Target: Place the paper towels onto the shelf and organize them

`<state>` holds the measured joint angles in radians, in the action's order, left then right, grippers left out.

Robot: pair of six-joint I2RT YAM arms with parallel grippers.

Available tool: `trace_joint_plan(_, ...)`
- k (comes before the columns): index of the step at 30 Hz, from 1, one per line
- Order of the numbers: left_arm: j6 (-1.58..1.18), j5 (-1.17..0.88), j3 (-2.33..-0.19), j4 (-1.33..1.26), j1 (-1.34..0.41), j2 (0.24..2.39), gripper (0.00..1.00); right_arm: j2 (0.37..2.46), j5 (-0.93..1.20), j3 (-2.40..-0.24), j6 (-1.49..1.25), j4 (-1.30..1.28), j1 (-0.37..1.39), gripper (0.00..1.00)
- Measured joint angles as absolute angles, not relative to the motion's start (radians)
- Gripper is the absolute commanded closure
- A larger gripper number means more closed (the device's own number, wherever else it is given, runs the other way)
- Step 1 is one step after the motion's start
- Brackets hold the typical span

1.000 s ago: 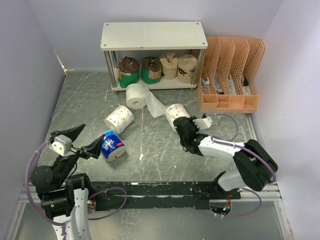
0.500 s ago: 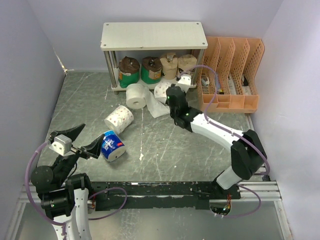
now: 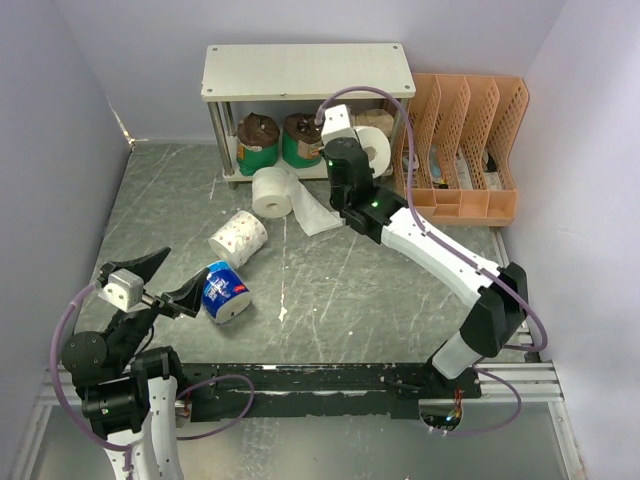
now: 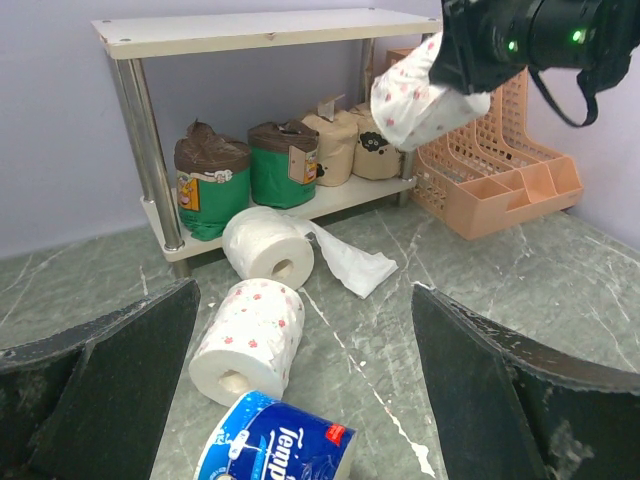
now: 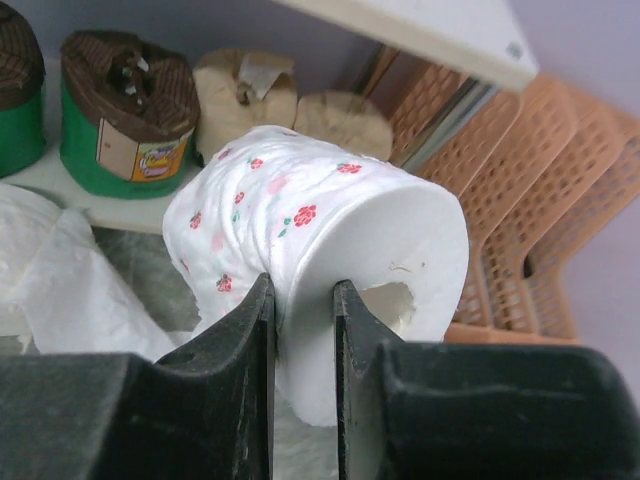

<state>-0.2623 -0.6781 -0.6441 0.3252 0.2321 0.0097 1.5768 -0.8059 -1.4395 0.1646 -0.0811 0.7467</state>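
The shelf stands at the back; its lower board holds two green-wrapped rolls and two tan rolls. My right gripper is shut on a white rose-patterned roll and holds it in the air in front of the shelf's right end, one finger in the core. My left gripper is open and empty, just left of a blue-white wrapped roll. A second patterned roll and a plain white roll with a loose sheet lie on the table.
The orange perforated file organizer stands right of the shelf, close to the held roll. The shelf's top board is bare. Walls close the table at the left, back and right.
My right arm has lifted the patterned roll off the table and carried it back and up, from mid-table to the front of the shelf's right end. The left arm has not moved.
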Motion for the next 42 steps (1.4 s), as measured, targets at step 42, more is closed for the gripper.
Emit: trace_joint_plan(42,-0.262,-0.677,-0.644,0.325,0.228,0.01,0.01,2.12,-0.584,-2.546,0.636,-0.348,0.47,0.82)
